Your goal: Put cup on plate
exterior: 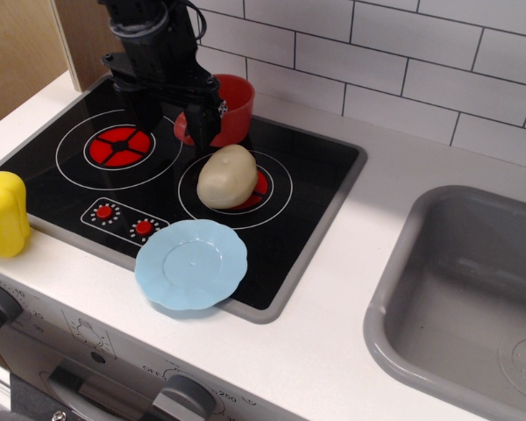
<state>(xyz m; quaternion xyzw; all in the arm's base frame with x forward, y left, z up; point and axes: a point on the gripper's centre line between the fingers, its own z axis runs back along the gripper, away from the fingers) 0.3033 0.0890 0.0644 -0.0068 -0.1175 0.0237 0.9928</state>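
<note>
With jaws spread, the gripper is hovering at the cup behind the potato, needing a centered handle pinch before lifting toward the plate in front of the potato.

- Single view: set high before my worktop, angled down and rearward toward the tiled wall.
- Medium range: hob left, sink right.

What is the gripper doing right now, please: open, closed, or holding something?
Gripper: open, its fingers spread in front of the cup, holding nothing.
</note>
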